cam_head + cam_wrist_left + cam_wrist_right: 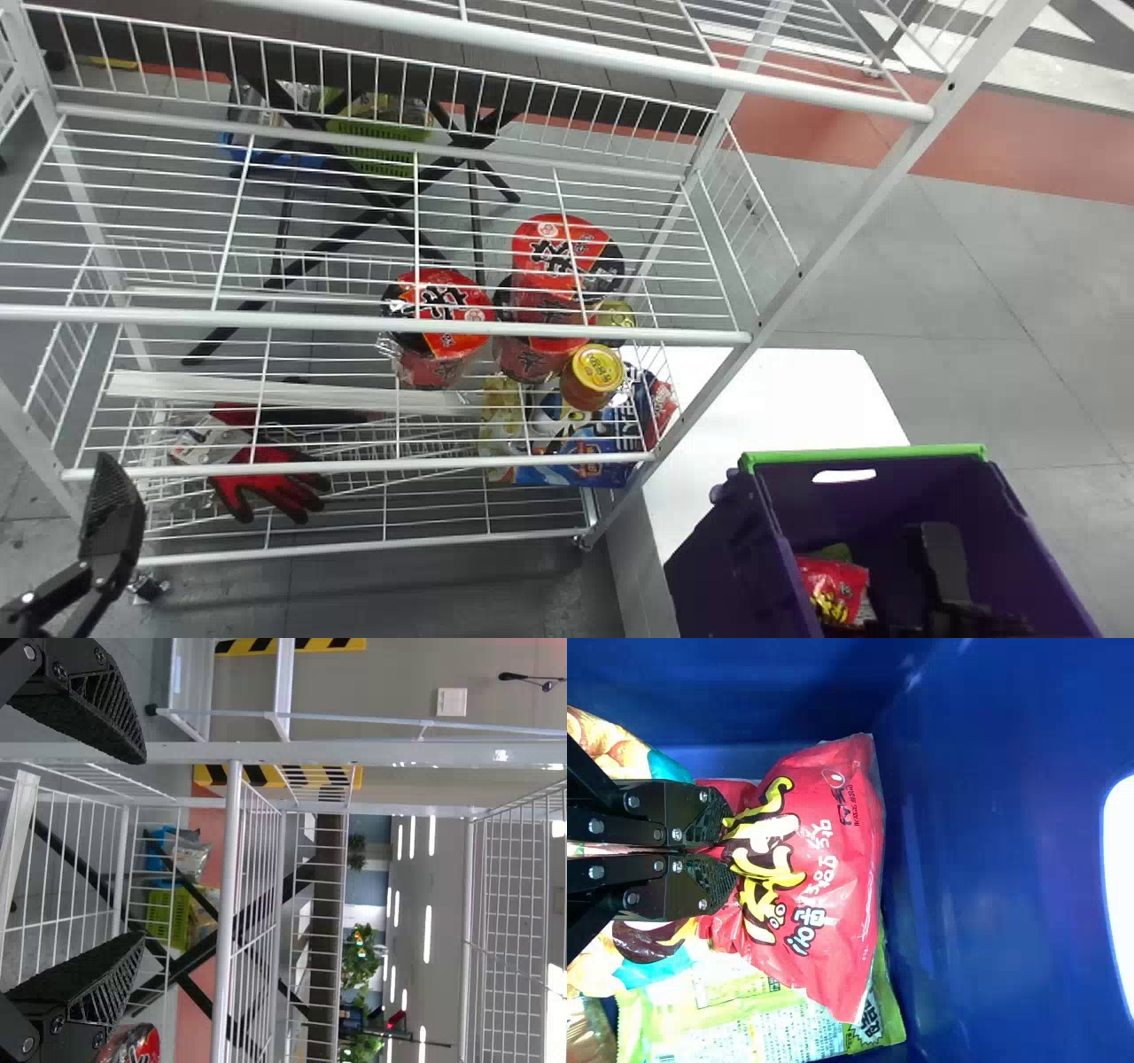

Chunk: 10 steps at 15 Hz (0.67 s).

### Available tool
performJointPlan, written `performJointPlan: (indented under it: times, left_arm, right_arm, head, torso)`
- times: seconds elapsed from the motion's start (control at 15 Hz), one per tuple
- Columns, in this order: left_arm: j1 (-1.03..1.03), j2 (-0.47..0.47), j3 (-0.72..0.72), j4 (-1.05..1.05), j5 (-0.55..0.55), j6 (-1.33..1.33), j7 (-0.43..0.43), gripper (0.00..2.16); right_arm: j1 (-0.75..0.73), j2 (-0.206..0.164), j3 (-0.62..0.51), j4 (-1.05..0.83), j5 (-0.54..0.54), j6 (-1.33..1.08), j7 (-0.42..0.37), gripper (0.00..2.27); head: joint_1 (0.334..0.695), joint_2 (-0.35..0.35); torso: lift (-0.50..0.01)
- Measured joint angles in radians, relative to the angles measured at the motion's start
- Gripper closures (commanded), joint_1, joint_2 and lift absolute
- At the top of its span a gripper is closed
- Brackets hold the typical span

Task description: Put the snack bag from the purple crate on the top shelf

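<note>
My right gripper is down inside the purple crate, just right of the red snack bag in the head view. From the right wrist, that gripper is closed on the creased middle of the red snack bag, which lies over other bags. My left gripper stays in front of the rack's left end; in the left wrist view its two fingers stand wide apart, the gripper holding nothing. The top shelf crosses the upper part of the head view.
Red noodle cups, a yellow-lidded jar and a blue package stand on lower levels at the rack's right. Red gloves lie low on the left. The rack's slanting right post rises between shelves and crate, which rests by a white table.
</note>
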Motion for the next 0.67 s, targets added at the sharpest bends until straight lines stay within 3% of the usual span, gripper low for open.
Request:
performJointPlan:
  times: [0.67]
  left_arm:
    - [-0.012, 0.005, -0.001, 0.008, 0.007, 0.002, 0.005, 0.12]
  right_arm:
    - [-0.007, 0.014, 0.011, 0.005, 0.004, -0.026, -0.001, 2.25]
  head:
    - [0.695, -0.350]
  torso:
    - [-0.322]
